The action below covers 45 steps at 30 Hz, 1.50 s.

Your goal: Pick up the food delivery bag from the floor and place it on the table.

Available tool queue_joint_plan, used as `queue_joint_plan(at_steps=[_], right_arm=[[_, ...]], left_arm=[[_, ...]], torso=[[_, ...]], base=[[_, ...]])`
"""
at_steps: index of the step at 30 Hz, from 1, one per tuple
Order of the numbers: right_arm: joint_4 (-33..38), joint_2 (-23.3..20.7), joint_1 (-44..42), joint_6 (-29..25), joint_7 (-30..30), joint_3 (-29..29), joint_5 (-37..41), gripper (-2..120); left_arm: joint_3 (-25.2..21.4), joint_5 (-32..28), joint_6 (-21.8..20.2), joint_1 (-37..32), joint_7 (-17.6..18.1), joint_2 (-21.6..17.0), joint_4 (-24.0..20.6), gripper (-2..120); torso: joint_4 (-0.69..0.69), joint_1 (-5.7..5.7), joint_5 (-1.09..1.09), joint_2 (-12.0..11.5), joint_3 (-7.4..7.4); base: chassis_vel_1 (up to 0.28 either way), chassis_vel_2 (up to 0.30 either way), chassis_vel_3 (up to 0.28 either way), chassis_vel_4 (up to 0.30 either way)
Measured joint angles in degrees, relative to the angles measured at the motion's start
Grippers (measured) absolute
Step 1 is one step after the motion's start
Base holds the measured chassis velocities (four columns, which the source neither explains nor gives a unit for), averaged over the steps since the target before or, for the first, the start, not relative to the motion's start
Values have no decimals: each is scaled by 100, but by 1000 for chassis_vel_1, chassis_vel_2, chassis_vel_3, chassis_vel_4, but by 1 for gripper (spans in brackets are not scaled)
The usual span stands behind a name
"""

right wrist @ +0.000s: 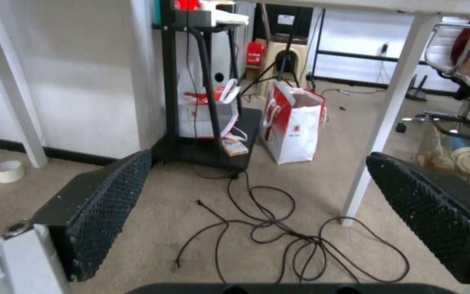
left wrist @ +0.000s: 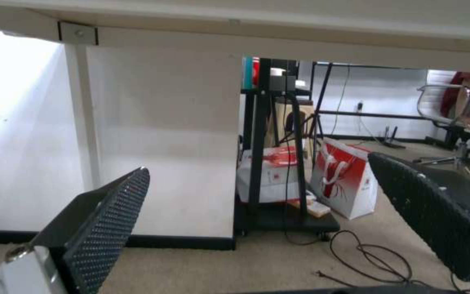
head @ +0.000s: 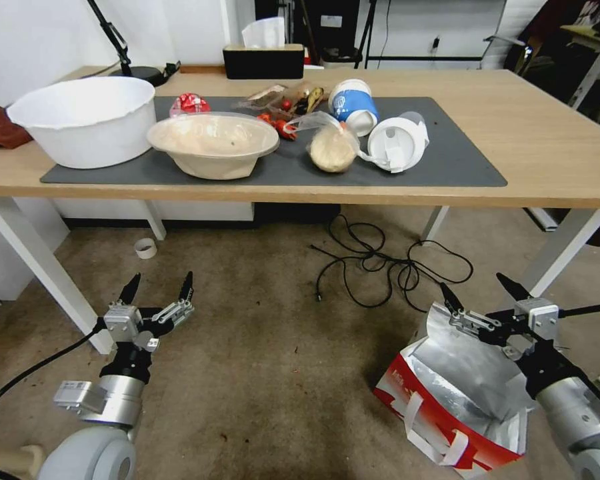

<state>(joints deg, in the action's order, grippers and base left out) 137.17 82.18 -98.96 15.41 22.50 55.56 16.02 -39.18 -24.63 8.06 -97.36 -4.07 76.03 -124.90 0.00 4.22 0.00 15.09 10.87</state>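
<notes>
The food delivery bag (head: 460, 400), red and white with a silver foil lining and white strap handles, stands open on the carpet at the lower right. My right gripper (head: 475, 287) hovers open at the far rim of the bag's mouth, with nothing between its fingers. I cannot tell whether one fingertip touches the foil edge. At the lower left my left gripper (head: 161, 280) is open over bare carpet, far from the bag. The table (head: 547, 147), light wood on white legs, spans the view above both grippers and carries a dark grey mat (head: 447, 160).
On the mat are a white basin (head: 87, 127), a beige bowl (head: 213, 143), a clear bag of beige food (head: 332, 150) and cups. A tangled black cable (head: 380, 267) and a tape roll (head: 145, 248) lie under the table. White legs (head: 40, 267) flank the floor space. Other red-and-white bags (right wrist: 295, 122) stand farther back.
</notes>
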Motion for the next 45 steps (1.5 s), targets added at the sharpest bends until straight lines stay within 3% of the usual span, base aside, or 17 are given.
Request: queue_joint_plan(at_steps=[45], right_arm=[[-34,38,6,13,-1,-77,-134,100]], left_arm=[[34,9,40,26,-34,13,120,100]], torso=[[0,-202,0,-980,-778]], base=[[0,0,0,0]])
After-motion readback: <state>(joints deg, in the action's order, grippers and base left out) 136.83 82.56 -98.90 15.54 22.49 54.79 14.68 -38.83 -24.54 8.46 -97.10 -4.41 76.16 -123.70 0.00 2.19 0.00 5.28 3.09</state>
